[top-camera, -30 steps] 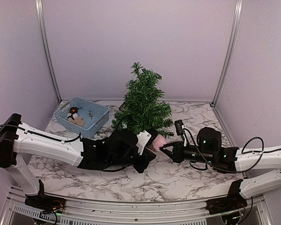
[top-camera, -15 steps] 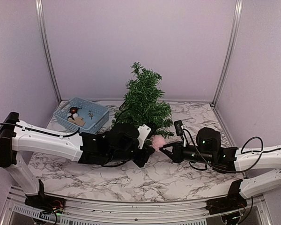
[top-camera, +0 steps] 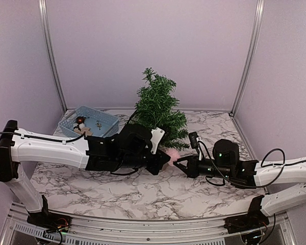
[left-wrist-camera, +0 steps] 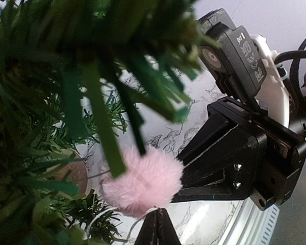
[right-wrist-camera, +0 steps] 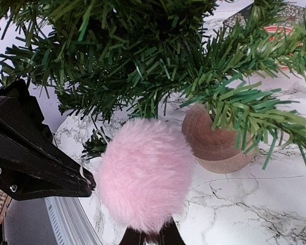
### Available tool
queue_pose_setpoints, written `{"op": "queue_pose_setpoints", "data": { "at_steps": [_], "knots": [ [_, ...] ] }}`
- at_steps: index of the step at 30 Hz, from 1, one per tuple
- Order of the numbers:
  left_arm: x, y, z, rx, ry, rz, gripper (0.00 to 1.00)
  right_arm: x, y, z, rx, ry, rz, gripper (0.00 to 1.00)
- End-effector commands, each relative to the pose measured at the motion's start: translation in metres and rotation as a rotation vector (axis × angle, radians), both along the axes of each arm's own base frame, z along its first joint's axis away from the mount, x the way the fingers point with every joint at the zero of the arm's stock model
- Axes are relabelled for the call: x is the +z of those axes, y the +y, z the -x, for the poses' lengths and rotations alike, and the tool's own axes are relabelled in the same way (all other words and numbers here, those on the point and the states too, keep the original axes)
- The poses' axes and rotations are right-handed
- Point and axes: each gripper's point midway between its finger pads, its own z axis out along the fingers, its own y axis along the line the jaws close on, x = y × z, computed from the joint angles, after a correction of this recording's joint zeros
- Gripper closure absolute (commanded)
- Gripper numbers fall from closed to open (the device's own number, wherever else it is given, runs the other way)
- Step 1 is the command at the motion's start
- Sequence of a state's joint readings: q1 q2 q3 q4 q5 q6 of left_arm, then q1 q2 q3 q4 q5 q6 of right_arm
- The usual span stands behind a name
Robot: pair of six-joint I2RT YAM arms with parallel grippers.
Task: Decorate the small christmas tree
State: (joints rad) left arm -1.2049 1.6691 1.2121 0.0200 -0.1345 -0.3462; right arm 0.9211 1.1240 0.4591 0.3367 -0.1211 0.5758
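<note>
The small christmas tree [top-camera: 155,109] stands at the back middle of the table, and its tan stump [right-wrist-camera: 214,142] shows under green branches [left-wrist-camera: 51,76]. A fluffy pink pompom [top-camera: 172,154] hangs low at the tree's front right, between both grippers. My left gripper [top-camera: 167,159] is shut on the pompom's white string loop [left-wrist-camera: 152,210], its closed tips [left-wrist-camera: 157,224] just below the ball [left-wrist-camera: 143,186]. My right gripper [top-camera: 178,162] is shut on the underside of the pompom [right-wrist-camera: 145,173], pinching its fur at the bottom edge [right-wrist-camera: 152,237].
A blue basket [top-camera: 89,126] with a few small ornaments sits at the back left. The left gripper's black finger [right-wrist-camera: 35,163] lies close to the pompom's left side. The enclosure's walls and metal posts [top-camera: 51,56] ring the marble table [top-camera: 143,194].
My left arm has shifted up and back toward the tree, carrying the string. The pompom stayed about where it was. The right gripper stayed still.
</note>
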Motion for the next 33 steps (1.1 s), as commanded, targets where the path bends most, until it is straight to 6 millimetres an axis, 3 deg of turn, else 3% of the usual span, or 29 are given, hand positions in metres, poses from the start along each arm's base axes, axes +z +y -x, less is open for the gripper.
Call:
{"op": "queue_pose_setpoints", "data": {
  "at_steps": [1, 14, 25, 33],
  "knots": [
    [0.022, 0.006, -0.005, 0.023, 0.037, 0.037, 1.0, 0.011, 0.003, -0.005, -0.006, -0.024, -0.026, 1.0],
    [0.021, 0.022, -0.025, 0.104, 0.101, 0.069, 1.0, 0.012, 0.001, -0.005, -0.011, -0.027, -0.025, 1.0],
    [0.029, 0.027, -0.023, 0.104, 0.094, 0.097, 1.0, 0.011, 0.003, -0.004, 0.0, -0.027, -0.023, 1.0],
    [0.018, 0.04, -0.027, 0.158, 0.094, 0.083, 1.0, 0.01, 0.005, -0.005, 0.005, -0.026, -0.02, 1.0]
  ]
}}
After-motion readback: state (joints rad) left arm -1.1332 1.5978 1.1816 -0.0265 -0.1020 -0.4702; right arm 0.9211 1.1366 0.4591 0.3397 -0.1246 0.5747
